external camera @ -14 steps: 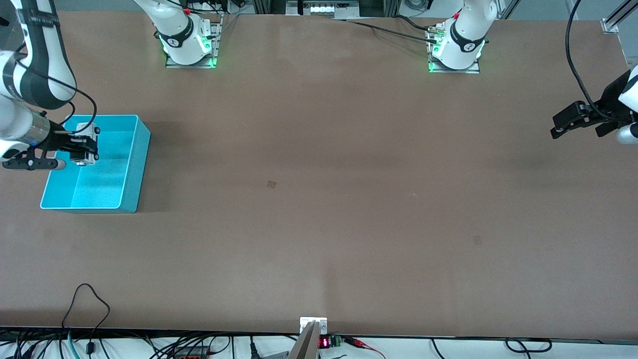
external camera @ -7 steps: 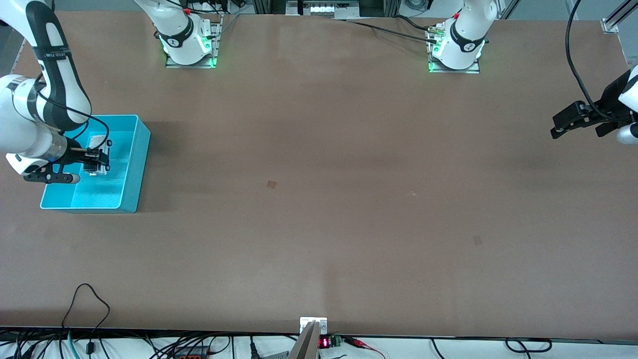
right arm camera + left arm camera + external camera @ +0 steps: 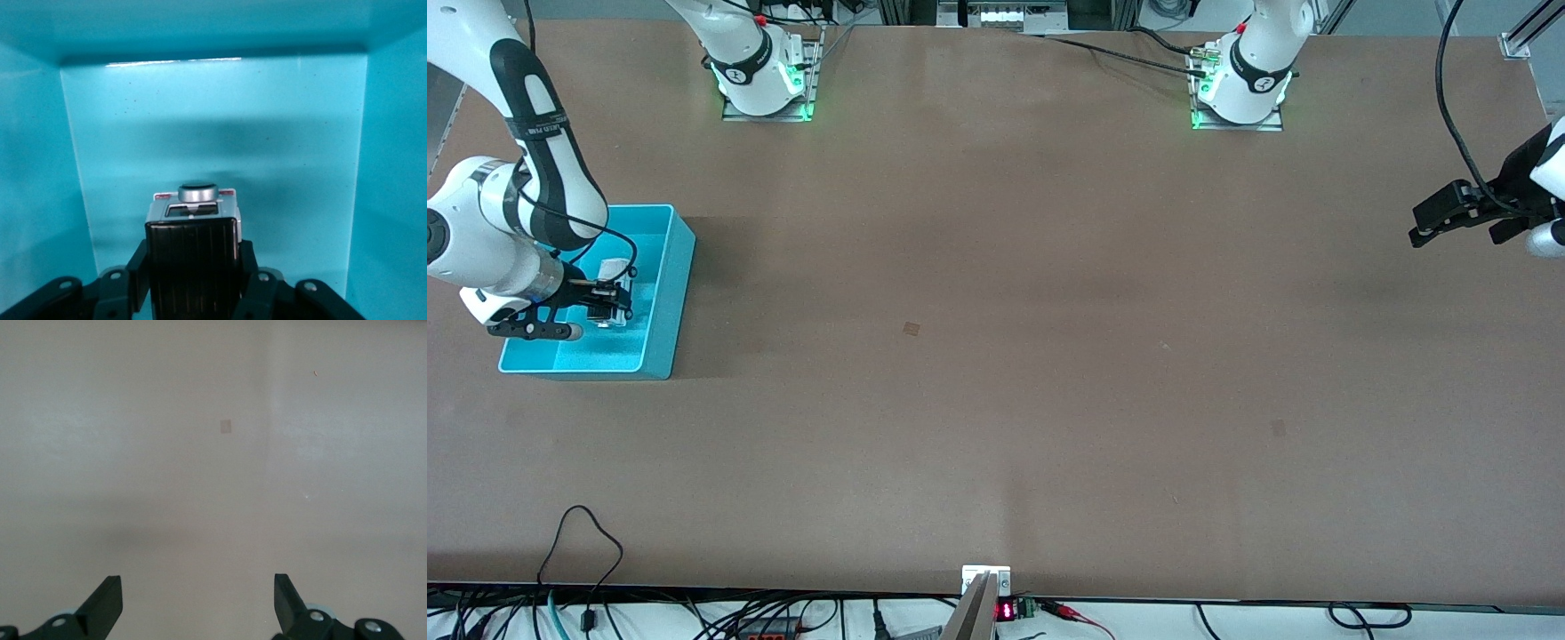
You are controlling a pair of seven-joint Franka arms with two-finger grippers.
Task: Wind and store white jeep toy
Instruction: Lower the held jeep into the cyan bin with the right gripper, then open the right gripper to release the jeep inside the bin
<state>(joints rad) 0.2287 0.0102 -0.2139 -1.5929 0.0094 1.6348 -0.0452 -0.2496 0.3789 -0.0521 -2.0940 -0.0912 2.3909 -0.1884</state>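
Table (image 3: 996, 267): brown, matte.
Bin (image 3: 660, 302): turquoise, on table, toward right arm's end.
Cables (image 3: 587, 569): black, at table edge nearest front cam.

Front view: white jeep toy (image 3: 611, 308) too small to make out, mostly covered by right tool (image 3: 615, 302); wheels and windows not readable. Right arm's upper links cut off at pic's edge. Turquoise bin (image 3: 665, 293): floor under the tool hidden by arm. Right wrist view: jeep's lower body and wheels hidden betw. tool's fingers (image 3: 137, 270), pic's edge cuts them. Left tool (image 3: 1430, 222): wrist cut by frame edge; in left wrist view only fingertips (image 3: 107, 600) show.
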